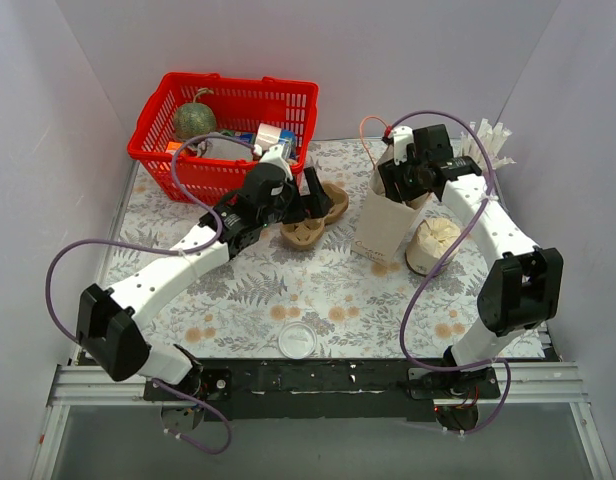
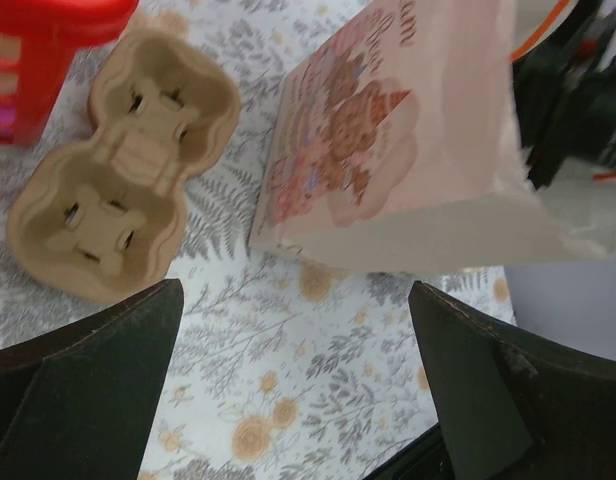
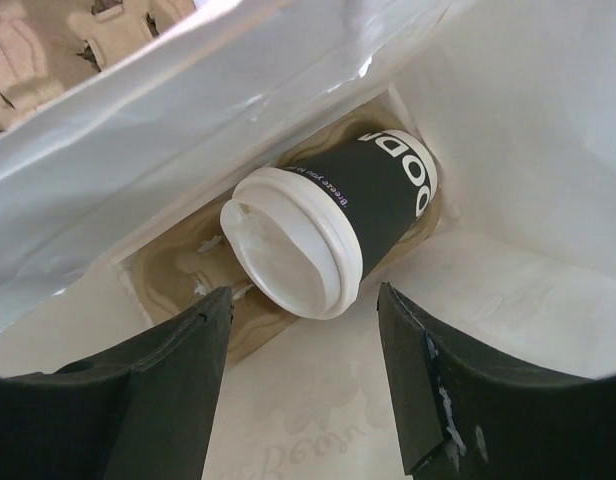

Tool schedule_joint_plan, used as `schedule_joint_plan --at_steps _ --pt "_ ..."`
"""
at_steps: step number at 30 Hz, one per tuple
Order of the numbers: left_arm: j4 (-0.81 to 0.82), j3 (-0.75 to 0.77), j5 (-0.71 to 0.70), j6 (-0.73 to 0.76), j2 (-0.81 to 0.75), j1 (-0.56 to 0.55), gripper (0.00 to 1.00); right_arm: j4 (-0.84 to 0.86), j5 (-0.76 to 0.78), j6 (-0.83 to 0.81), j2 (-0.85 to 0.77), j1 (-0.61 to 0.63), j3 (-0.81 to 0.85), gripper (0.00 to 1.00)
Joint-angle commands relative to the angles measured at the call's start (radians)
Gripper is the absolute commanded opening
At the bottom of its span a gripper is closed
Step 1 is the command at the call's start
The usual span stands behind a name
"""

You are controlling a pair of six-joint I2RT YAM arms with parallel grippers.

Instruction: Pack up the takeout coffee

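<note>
The takeout coffee (image 3: 338, 225), a cup with a dark band and white lid, sits tilted in a brown cardboard carrier (image 3: 178, 270) at the bottom of the white paper bag (image 1: 383, 225). My right gripper (image 3: 303, 300) is open inside the bag's mouth, just above the cup and not touching it; in the top view it (image 1: 403, 175) is over the bag's top. My left gripper (image 2: 295, 300) is open and empty above the floral table, beside a second empty two-cup carrier (image 2: 123, 195) and the bag's printed side (image 2: 388, 150).
A red basket (image 1: 223, 130) with a melon and other items stands at the back left. A white tub with crumpled paper (image 1: 431, 245) sits right of the bag. A clear lid (image 1: 297, 340) lies near the front edge. White straws (image 1: 488, 140) are at the back right.
</note>
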Motion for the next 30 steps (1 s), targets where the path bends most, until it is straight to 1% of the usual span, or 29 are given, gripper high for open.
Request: schedule_joint_plan --at_steps 1,4,5,6,7,10,12,15,18,20,22,23,24,25,26,28,29,30 --pt "0.084 0.157 0.004 -0.009 0.078 0.005 0.98 0.046 0.018 -0.039 0.011 -0.003 -0.011 0.68" --pt "0.125 0.225 0.049 -0.019 0.172 0.005 0.98 0.057 0.050 -0.036 0.010 -0.004 -0.003 0.69" --pt "0.130 0.281 0.063 -0.019 0.196 0.005 0.98 0.060 0.058 -0.026 0.005 -0.003 0.000 0.69" --pt "0.131 0.309 0.101 -0.021 0.254 0.003 0.98 0.076 0.070 -0.022 -0.009 -0.003 -0.001 0.69" --pt "0.130 0.340 0.119 -0.021 0.281 0.003 0.98 0.093 0.070 -0.003 -0.019 -0.003 -0.005 0.69" --pt "0.130 0.437 0.183 -0.001 0.379 -0.009 0.98 0.165 0.071 0.017 -0.078 -0.004 -0.049 0.70" --pt "0.119 0.504 0.198 0.017 0.420 -0.029 0.98 0.192 0.052 0.030 -0.110 -0.007 -0.089 0.70" --pt "0.061 0.601 0.186 0.046 0.500 -0.054 0.98 0.250 0.042 0.052 -0.131 -0.009 -0.144 0.69" --pt "0.000 0.658 0.142 0.080 0.560 -0.078 0.98 0.268 0.070 0.092 -0.147 -0.015 -0.164 0.69" --pt "-0.042 0.704 0.105 0.108 0.592 -0.091 0.95 0.281 0.070 0.113 -0.168 -0.022 -0.175 0.68" --pt "-0.071 0.740 0.085 0.125 0.609 -0.107 0.87 0.287 0.070 0.159 -0.191 -0.024 -0.195 0.68" --pt "-0.080 0.753 0.083 0.131 0.617 -0.114 0.75 0.297 0.097 0.178 -0.217 -0.026 -0.204 0.68" --pt "-0.089 0.761 0.027 0.155 0.629 -0.126 0.66 0.307 0.098 0.188 -0.233 -0.026 -0.213 0.68" --pt "-0.103 0.770 0.007 0.165 0.634 -0.132 0.60 0.310 0.092 0.198 -0.249 -0.026 -0.233 0.68" --pt "-0.106 0.782 -0.002 0.178 0.638 -0.138 0.49 0.311 0.082 0.201 -0.277 -0.026 -0.239 0.68" --pt "-0.120 0.793 -0.018 0.215 0.643 -0.155 0.44 0.298 0.041 0.210 -0.299 -0.026 -0.251 0.68" --pt "-0.126 0.797 -0.028 0.230 0.641 -0.161 0.38 0.291 0.027 0.211 -0.317 -0.027 -0.259 0.68" --pt "-0.129 0.799 -0.051 0.241 0.638 -0.178 0.26 0.285 -0.002 0.213 -0.325 -0.026 -0.267 0.68"
